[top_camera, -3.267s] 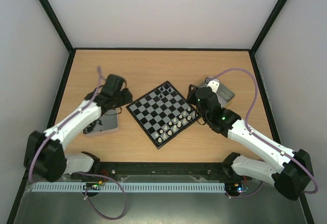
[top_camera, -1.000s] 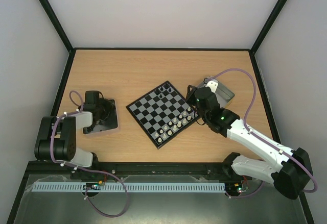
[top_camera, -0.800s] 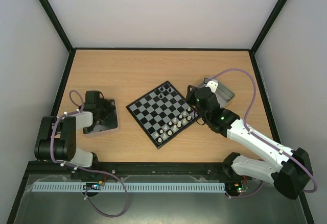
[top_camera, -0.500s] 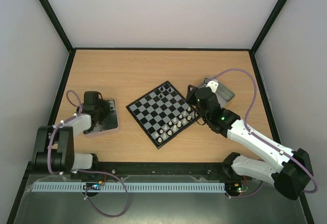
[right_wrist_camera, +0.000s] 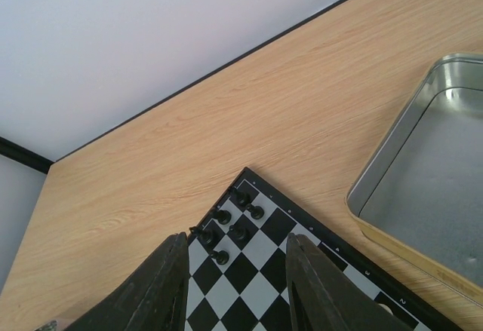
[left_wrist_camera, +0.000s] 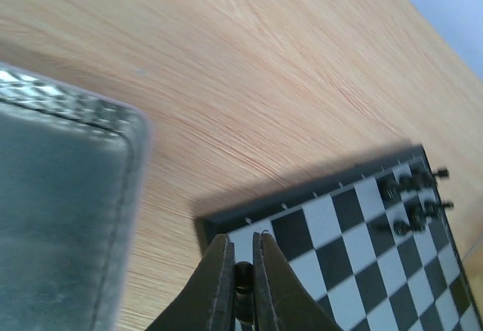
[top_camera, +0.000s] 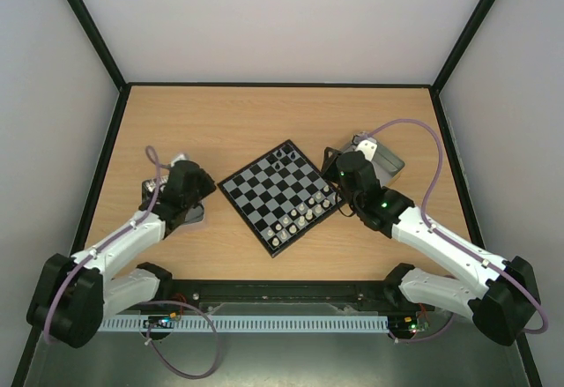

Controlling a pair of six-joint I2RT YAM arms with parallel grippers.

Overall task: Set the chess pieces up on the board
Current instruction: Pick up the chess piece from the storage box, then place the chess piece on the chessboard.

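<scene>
A tiny black chessman sat pinched between the closed fingers of the left gripper, right by a corner of the small black-and-grey checked chessboard. A square silvery metal tin lay just left of that gripper on the wooden tabletop. The right gripper hung partly open and empty above the board, with a cluster of black pieces just ahead of it.

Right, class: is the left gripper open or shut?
Shut: the left gripper pinches a small dark chess piece between its fingers.
</scene>
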